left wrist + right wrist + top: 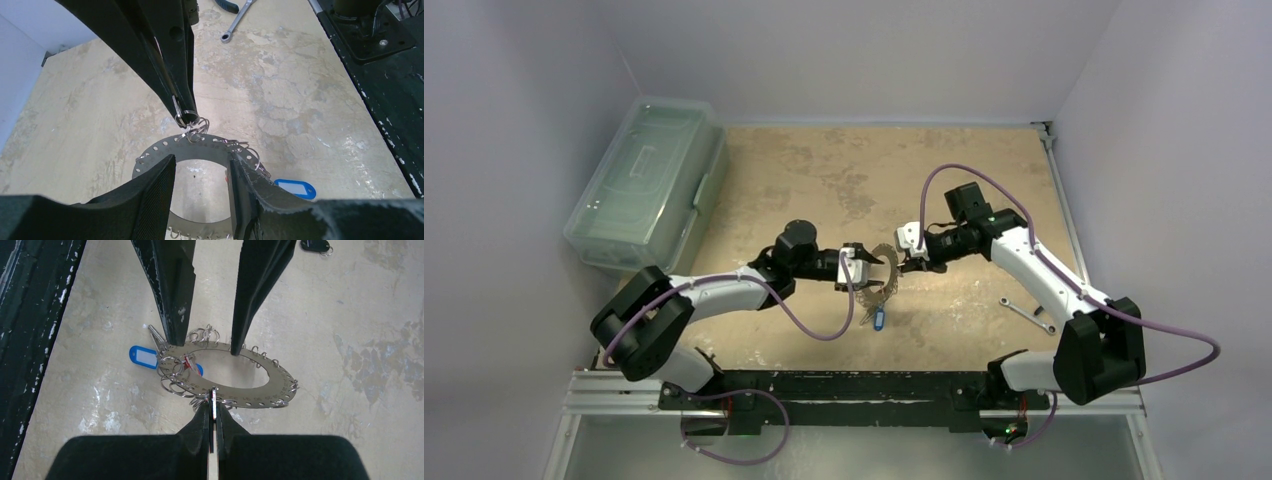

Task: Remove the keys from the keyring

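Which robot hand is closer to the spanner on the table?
Right. The right gripper pinches a key on the side of the keyring facing the spanner. The left gripper is open at the keyring's opposite side, farther from the spanner.

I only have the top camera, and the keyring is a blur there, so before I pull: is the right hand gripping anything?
Observer: Yes, the right hand is shut on a key at the keyring's rim.
Operator: And the left hand?
Observer: The left hand is open; its fingers stand apart over the opposite side of the keyring.
Operator: What is the keyring like up close?
Observer: A flat metal band pierced with small holes, with split rings hanging through some of them.
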